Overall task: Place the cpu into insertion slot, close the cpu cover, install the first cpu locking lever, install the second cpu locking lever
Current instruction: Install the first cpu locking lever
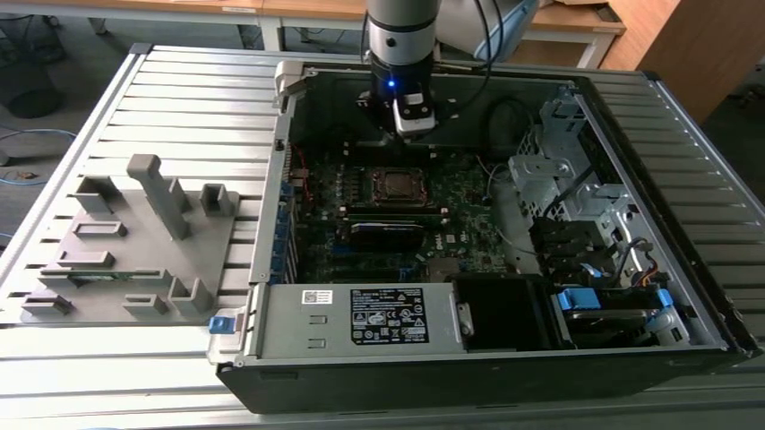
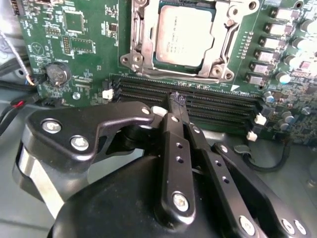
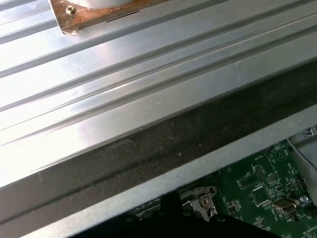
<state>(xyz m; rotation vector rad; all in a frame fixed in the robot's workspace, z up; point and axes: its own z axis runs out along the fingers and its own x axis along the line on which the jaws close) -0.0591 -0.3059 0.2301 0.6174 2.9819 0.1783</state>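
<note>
Gripper (image 2: 176,99), pressed together and empty; cpu (image 2: 181,37) seated just beyond its tips inside cpu cover (image 2: 142,42), judged light, rigid, fragile, best held by edges.

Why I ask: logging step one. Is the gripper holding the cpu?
No: in the second wrist view the cpu lies framed by the cpu cover on the motherboard, apart from the gripper.

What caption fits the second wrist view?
Shut black claw above the green motherboard, near the grey square cpu in its silvery cover frame.
</note>
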